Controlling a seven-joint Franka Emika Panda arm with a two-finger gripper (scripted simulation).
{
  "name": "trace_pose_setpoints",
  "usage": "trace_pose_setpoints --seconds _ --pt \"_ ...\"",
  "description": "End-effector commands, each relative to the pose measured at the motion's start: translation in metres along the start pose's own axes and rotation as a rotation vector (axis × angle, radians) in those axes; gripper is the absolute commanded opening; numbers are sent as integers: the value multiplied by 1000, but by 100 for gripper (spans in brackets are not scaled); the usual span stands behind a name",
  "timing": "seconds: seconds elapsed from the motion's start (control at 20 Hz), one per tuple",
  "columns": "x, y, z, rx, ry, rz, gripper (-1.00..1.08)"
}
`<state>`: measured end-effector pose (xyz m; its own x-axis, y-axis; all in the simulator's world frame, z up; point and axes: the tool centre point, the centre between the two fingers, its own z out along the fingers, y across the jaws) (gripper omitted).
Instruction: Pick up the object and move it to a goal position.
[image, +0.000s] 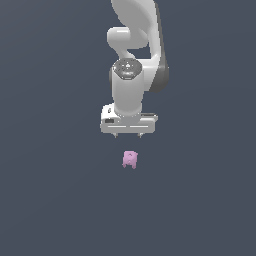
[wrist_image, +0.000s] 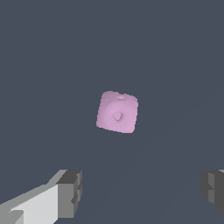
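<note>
The object (image: 130, 159) is a small pink-lilac lumpy thing with short stubs at its lower edge, lying on the dark grey surface. The white gripper (image: 128, 135) hangs just beyond it in the exterior view, fingers pointing down, not touching it. In the wrist view the object (wrist_image: 117, 112) appears as a rounded pink square with a small bump in its middle, ahead of the gripper (wrist_image: 142, 190). The two grey fingertips (wrist_image: 70, 192) stand far apart, so the gripper is open and empty.
The white arm (image: 132, 55) rises above the gripper toward the top of the exterior view. The flat dark grey surface (image: 50, 190) surrounds everything. No goal marker shows.
</note>
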<state>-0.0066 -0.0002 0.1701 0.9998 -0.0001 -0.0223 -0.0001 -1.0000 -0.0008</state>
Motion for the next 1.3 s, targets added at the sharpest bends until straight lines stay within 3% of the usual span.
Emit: trace_pose_setpoints --seconds 0.0,0.45,0.85,1.25 --pt "0 0 0 0 0 0 100" --pt "-8 -29 7 -14 -28 -61 100" --pt "-2 -27 13 -12 -22 -35 100" --pt "23 -20 44 -4 -1 73 100"
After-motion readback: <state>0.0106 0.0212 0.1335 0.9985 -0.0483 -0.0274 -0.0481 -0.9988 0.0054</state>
